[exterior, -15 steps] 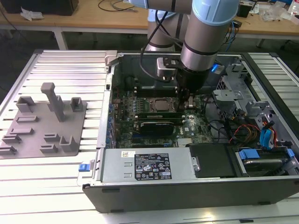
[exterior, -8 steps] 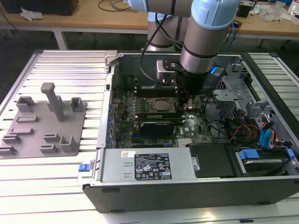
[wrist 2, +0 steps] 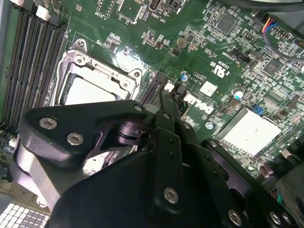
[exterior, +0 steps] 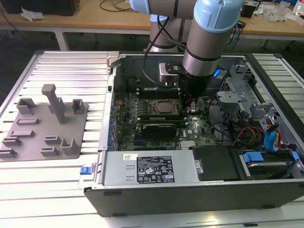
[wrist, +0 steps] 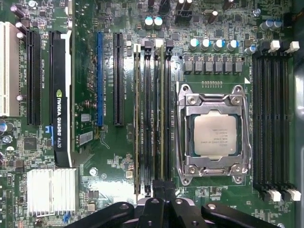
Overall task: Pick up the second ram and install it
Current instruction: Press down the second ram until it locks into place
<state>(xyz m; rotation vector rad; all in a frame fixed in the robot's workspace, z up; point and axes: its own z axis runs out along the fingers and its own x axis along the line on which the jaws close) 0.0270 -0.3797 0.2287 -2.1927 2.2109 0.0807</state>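
Note:
In the first wrist view, two thin green sticks stand on edge in the slots beside the silver processor (wrist: 214,136). The second ram (wrist: 163,114) is the stick nearer the processor, and the other stick (wrist: 137,118) sits two slots away. My gripper (wrist: 163,186) is shut, its black fingertips over one end of the second ram. Whether they touch it I cannot tell. In the exterior view my gripper (exterior: 188,105) reaches down into the open computer case, just to the exterior view's right of the processor (exterior: 164,107). In the second wrist view my gripper (wrist 2: 165,97) hides the sticks.
A black expansion card (wrist: 61,95) stands in a slot beyond the sticks. Several empty memory slots (wrist: 271,118) lie on the processor's other side. A grey holder (exterior: 42,126) lies on the table at the exterior view's left. The power supply (exterior: 152,168) and drive cage (exterior: 237,90) crowd the case.

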